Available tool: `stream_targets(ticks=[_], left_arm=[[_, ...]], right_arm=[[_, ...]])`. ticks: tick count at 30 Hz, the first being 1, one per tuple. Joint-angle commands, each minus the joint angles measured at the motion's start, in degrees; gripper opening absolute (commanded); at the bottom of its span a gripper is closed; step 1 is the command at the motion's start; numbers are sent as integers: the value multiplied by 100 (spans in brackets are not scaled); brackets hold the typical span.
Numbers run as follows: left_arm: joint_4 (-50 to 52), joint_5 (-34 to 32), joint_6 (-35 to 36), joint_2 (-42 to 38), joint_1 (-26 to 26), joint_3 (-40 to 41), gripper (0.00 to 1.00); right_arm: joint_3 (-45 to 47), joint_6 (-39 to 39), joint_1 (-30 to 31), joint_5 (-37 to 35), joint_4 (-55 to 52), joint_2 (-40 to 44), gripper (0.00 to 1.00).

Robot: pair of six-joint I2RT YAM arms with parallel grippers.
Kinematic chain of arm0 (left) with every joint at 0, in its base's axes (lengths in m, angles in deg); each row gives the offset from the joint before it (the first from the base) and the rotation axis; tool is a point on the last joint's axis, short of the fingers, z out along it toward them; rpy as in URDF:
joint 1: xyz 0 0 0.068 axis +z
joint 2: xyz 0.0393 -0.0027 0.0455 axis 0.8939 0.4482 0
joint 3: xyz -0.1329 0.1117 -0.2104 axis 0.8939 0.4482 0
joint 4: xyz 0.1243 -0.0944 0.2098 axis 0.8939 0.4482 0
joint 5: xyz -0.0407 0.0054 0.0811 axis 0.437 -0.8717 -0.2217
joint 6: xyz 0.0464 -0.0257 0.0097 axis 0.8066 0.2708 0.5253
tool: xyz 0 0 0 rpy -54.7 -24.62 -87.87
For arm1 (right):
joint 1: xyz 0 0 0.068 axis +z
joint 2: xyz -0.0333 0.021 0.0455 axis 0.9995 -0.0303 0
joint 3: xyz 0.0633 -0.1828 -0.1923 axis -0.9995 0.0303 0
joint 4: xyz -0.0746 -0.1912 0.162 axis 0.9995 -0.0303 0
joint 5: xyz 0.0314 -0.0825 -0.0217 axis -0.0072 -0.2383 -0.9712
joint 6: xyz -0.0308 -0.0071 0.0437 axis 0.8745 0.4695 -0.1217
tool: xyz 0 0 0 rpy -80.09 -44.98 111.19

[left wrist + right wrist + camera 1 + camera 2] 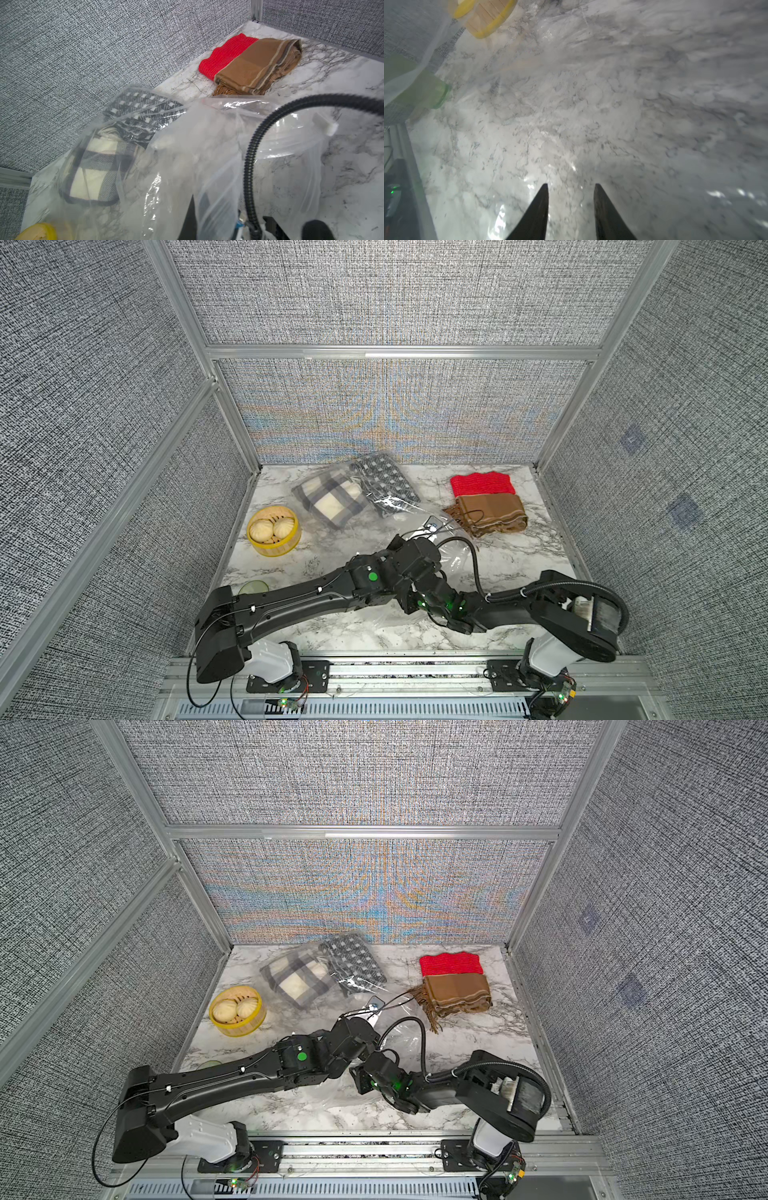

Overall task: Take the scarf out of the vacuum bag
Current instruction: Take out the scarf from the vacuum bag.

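Top views, one vacuum bag [399, 508], four scarves [328, 499]

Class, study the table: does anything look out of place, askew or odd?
Yes. The steamer of buns at the table's left edge fits nothing else here. The bag lies crumpled and askew, its near end bunched at the left gripper. The brown scarf's fringe splays loose.

Both top views are looking down on the table [515, 568] from above its near edge. The left wrist camera is facing far-right, close over the bag [207, 149]; the right one is facing left, low, toward the basket [488, 22].
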Motion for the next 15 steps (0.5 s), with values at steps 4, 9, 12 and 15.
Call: stream_targets(ticks=[4, 9, 12, 15], left_arm=[[-361, 683, 268, -232, -31, 92, 0], [-644, 853, 213, -470, -40, 418, 0], [-659, 1015, 210, -456, -40, 405, 0], [-703, 1171, 248, -402, -40, 363, 0]], right_arm=[[-338, -469, -546, 883, 1041, -494, 40], [-814, -665, -1011, 1077, 1239, -743, 41], [-1086, -739, -1052, 817, 1200, -841, 54], [-1231, -1018, -1042, 719, 1535, -1029, 64]])
